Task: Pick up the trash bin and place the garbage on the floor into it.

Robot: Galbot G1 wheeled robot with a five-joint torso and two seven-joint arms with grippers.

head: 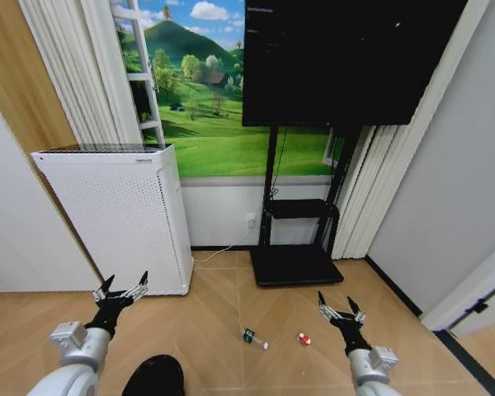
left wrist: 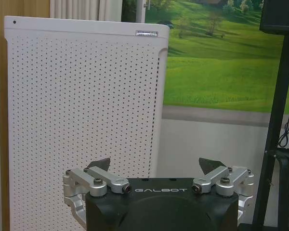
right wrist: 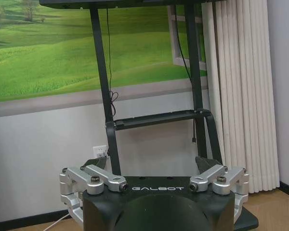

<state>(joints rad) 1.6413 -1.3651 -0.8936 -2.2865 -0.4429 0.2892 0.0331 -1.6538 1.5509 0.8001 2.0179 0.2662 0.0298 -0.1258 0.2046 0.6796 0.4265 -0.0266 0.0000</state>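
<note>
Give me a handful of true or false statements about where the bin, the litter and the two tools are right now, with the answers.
1. The trash bin sits on the floor at the bottom of the head view, near the left arm. True.
2. The left tool is shut on the bin. False: it is open and holds nothing, raised in front of the white perforated appliance.
3. A small clear bottle lies on the wooden floor between the two arms. True.
4. The red-and-white wrapper is already inside the bin. False: it lies on the floor beside the bottle.
5. The right tool is open and empty. True.
</note>
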